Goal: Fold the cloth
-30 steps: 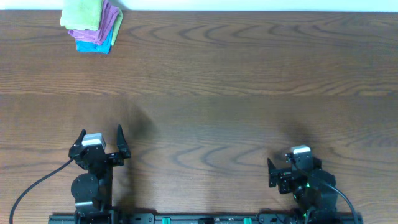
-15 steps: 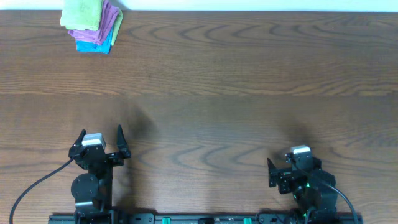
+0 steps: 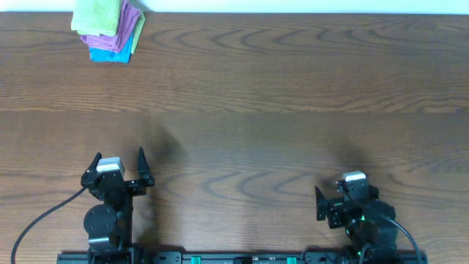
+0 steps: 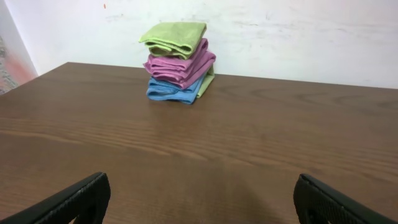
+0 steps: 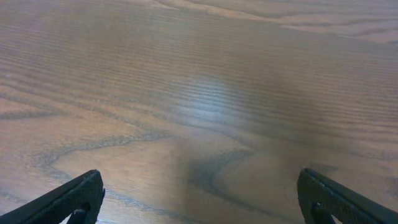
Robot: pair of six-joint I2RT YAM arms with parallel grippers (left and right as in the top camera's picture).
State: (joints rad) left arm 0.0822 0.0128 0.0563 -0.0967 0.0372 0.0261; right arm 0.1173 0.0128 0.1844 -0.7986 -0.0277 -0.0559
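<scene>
Cloths [image 3: 108, 31] far beyond left end effector [image 3: 119, 154]

Top cloth [image 4: 174, 38]: light yellow-green, plain; upper left of the overhead view.
Middle cloth [image 4: 180, 65]: pinkish purple, plain; a green edge shows at its right side in the left wrist view.
Bottom cloth [image 4: 169, 92]: bright blue, plain.
Table [image 3: 278, 110]: mid-brown wood with darker wavy grain and looping whorls; a pale sheen at the centre of the right wrist view.
Wall [image 4: 298, 37]: off-white with faint grey smudges; a reddish patch at the far left edge.
Left gripper [image 3: 119, 155]: black fingers, pale grey block behind them.
Right gripper [image 5: 199, 186]: black fingers; in the overhead view, a pale grey cap and a green glow on the body.
</scene>
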